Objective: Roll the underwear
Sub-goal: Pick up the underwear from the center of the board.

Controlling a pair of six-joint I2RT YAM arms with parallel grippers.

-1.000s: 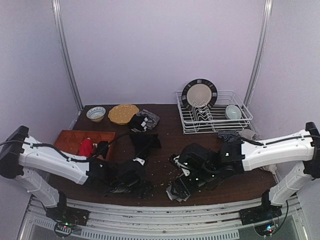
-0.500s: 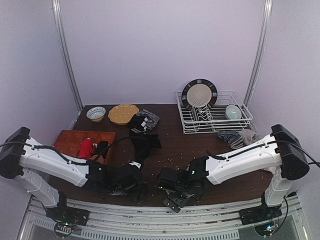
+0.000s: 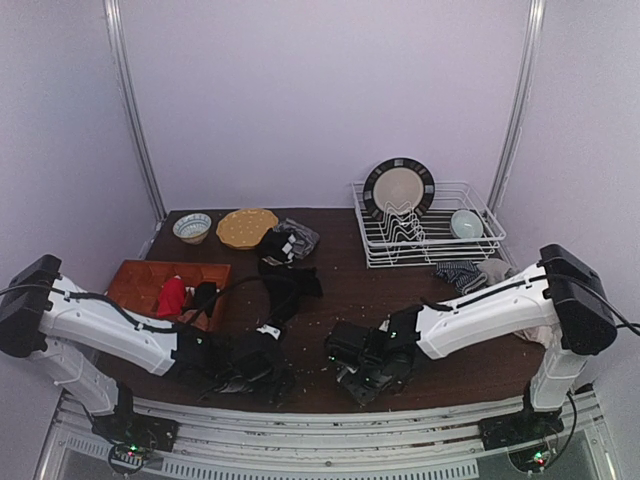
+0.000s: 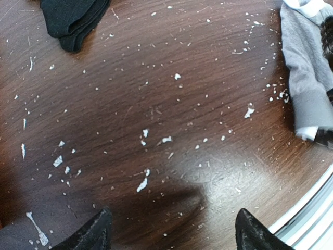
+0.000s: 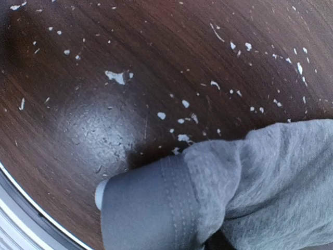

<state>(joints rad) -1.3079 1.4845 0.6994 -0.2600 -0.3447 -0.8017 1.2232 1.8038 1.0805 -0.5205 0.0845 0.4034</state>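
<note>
Top external showed both arms stretched low over the near part of the table [image 3: 335, 268], their wrists close together near the middle. The left gripper [image 4: 174, 228] hung released. In the left wrist view its two fingertips [image 4: 99, 234] stood wide apart over bare wood speckled with white flecks, with nothing between them.

The right gripper [image 3: 362, 368] was down at the grey underwear [image 5: 250, 177], which lay by the near edge, just right of the left gripper. In the right wrist view that garment filled the lower right. It was bunched up with its waistband curled toward the camera and hid the fingers, so I could not tell whether they were clenched on it or only resting in it. The left wrist view caught the same grey piece at its right edge, lying on the wood.

The black underwear [image 3: 290, 283] lay farther back, left of centre, apart from both grippers. Farther still sat a dark pile of cloth [image 3: 288, 243], with a yellow plate [image 3: 247, 227] and a small bowl [image 3: 192, 227] to its left. A wooden tray [image 3: 150, 275] on the left held something red [image 3: 172, 295]. On the far right stood a wire rack [image 3: 480, 245] with a dark-rimmed plate [image 3: 399, 190] upright in it. A striped sock [image 3: 458, 272] lay just on its near side.
</note>
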